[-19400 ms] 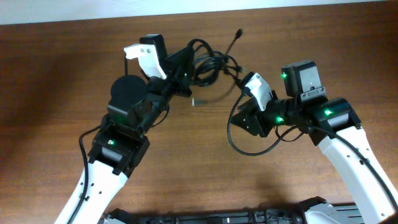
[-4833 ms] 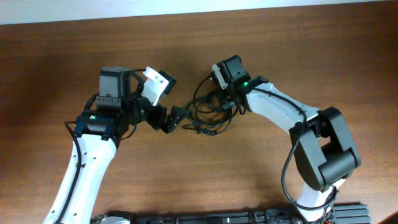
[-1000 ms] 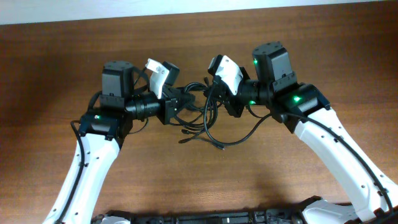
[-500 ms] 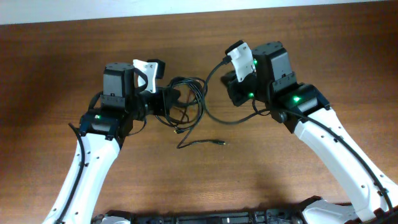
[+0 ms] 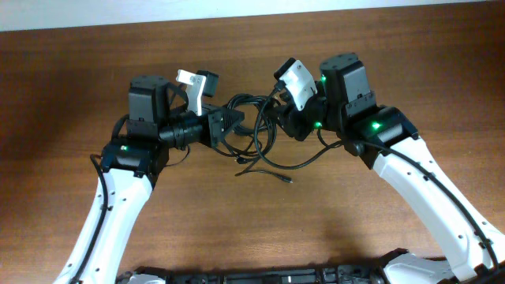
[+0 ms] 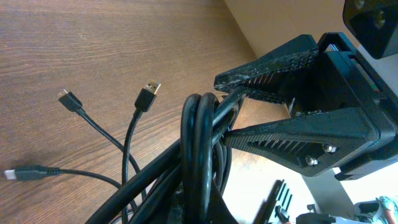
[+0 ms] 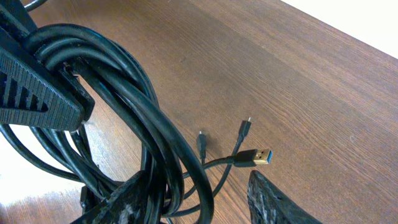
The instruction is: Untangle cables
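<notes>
The cables (image 5: 254,130) are a bunch of black loops hanging between my two grippers above the wooden table. My left gripper (image 5: 225,125) is shut on the bunch from the left; its ridged finger shows in the right wrist view (image 7: 37,93). In the left wrist view the cables (image 6: 199,143) hide my own jaws. My right gripper (image 5: 282,120) is open, its fingers (image 7: 198,177) spread on either side of the loops (image 7: 124,93); it also shows in the left wrist view (image 6: 222,109). Loose ends with plugs (image 6: 148,96) (image 7: 258,154) hang above the table.
A loose cable end (image 5: 264,170) hangs above the brown table (image 5: 394,63) below the bunch. The table's far edge meets a white wall (image 5: 252,6). A dark rail (image 5: 276,276) runs along the near edge.
My right gripper has moved a little left, and its open fingers are around the loops again. The left gripper has kept its hold and come down.
</notes>
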`<state>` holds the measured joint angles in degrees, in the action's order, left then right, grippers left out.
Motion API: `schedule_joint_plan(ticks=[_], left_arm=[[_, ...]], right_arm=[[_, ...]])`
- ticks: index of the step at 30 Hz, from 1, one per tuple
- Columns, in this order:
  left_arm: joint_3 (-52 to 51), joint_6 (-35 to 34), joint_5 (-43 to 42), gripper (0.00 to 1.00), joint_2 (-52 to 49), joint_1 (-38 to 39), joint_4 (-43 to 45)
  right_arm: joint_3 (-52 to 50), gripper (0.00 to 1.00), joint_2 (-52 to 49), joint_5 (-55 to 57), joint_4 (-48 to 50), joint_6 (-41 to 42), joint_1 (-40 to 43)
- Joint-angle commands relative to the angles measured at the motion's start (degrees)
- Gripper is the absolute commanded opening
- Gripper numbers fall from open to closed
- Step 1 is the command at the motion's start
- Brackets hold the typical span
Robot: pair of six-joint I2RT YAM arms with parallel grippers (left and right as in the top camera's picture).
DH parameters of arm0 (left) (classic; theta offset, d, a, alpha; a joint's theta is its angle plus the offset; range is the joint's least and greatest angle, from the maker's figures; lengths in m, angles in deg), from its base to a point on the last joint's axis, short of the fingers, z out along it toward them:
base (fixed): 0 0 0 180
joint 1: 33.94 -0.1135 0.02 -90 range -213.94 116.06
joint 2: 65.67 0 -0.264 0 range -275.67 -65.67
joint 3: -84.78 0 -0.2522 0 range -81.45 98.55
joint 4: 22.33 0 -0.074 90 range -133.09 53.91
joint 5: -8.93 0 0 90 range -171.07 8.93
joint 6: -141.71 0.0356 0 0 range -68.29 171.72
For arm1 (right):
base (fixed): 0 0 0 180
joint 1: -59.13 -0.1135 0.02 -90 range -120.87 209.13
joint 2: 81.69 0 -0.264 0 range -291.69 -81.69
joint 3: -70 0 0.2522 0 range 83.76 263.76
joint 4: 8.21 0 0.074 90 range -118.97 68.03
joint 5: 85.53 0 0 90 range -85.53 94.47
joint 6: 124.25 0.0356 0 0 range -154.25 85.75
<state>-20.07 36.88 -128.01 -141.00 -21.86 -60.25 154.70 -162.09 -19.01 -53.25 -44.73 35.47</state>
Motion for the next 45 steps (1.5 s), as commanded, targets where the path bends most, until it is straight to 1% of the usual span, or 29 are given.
schedule_joint_plan(ticks=[1, 6, 11, 17, 20, 21, 23, 25, 28, 29, 30, 31, 35, 36, 39, 40, 42, 45], left_arm=[[0.3, -1.0, -2.4, 0.0, 0.1, 0.8, 0.6], [0.3, -1.0, -2.2, 0.0, 0.1, 3.4, 1.1], [0.3, -1.0, -2.1, 0.0, 0.1, 6.2, 2.3], [0.3, -1.0, -1.3, 0.0, 0.1, 6.3, 1.6], [0.3, -0.9, -1.3, 0.0, 0.1, 6.3, 1.0], [0.3, -0.9, -1.2, 0.0, 0.1, 6.3, 0.7], [0.3, 0.9, -1.3, 0.0, 0.1, 6.3, 0.1], [0.3, 1.3, -1.6, 0.0, 0.1, 6.3, -1.0], [0.3, 6.9, -8.3, 0.0, 0.1, 6.4, -1.2], [0.3, 7.8, -11.0, 0.0, 0.1, 6.4, -1.2], [0.3, 8.3, -13.8, 0.0, 0.1, 6.4, -0.9], [0.3, 8.3, -14.8, 0.0, 0.1, 6.4, -0.7], [0.3, 8.3, -15.3, 0.0, 0.1, 6.4, -0.1], [0.3, 8.3, -15.2, 0.0, 0.1, 6.4, 0.1], [0.3, 8.2, -15.2, 0.0, 0.1, 6.4, 2.3], [0.3, 7.7, -15.2, 0.0, 0.1, 6.4, 3.9], [0.3, 7.6, -15.2, 0.0, 0.1, 6.4, 5.9], [0.3, 7.6, -14.1, 0.0, 0.1, 6.4, 8.7]], right_arm=[[0.4, 0.48, 1.0, 0.0, 0.9, -1.1, 0.0], [0.4, 0.5, 1.0, 0.6, 6.5, -1.0, 0.0], [0.4, 0.5, 0.9, 8.9, 6.9, 1.0, 0.0], [0.4, 0.5, 0.9, 9.2, 11.7, 4.0, 0.1], [0.4, 0.49, 0.9, 9.2, 12.6, 4.3, 0.1], [0.4, 0.49, 0.9, 10.5, 12.8, 5.7, 0.1], [0.4, 0.49, 0.9, 14.6, 12.9, 8.0, 0.1], [0.4, 0.5, 0.9, 15.4, 12.9, 8.0, 0.1], [0.4, 0.5, 0.5, 16.9, 12.9, 8.0, 0.1], [0.4, 0.51, 0.2, 16.9, 12.8, 8.0, 0.1], [0.4, 0.53, 0.1, 16.7, 12.4, 8.0, 0.1], [0.4, 0.53, 0.0, 16.6, 12.0, 8.0, 0.1], [0.4, 0.53, -0.1, 16.2, 10.5, 8.0, 0.0], [0.4, 0.53, -0.1, 15.0, 10.5, 8.0, 0.0], [0.4, 0.53, -0.1, 6.7, 10.5, 7.5, 0.0], [0.4, 0.53, -0.2, 4.3, 10.3, 6.1, 0.0], [0.4, 0.53, -0.5, 2.1, 10.1, 4.5, 0.0], [0.4, 0.53, -0.7, 0.9, 9.7, 4.5, 0.0]])
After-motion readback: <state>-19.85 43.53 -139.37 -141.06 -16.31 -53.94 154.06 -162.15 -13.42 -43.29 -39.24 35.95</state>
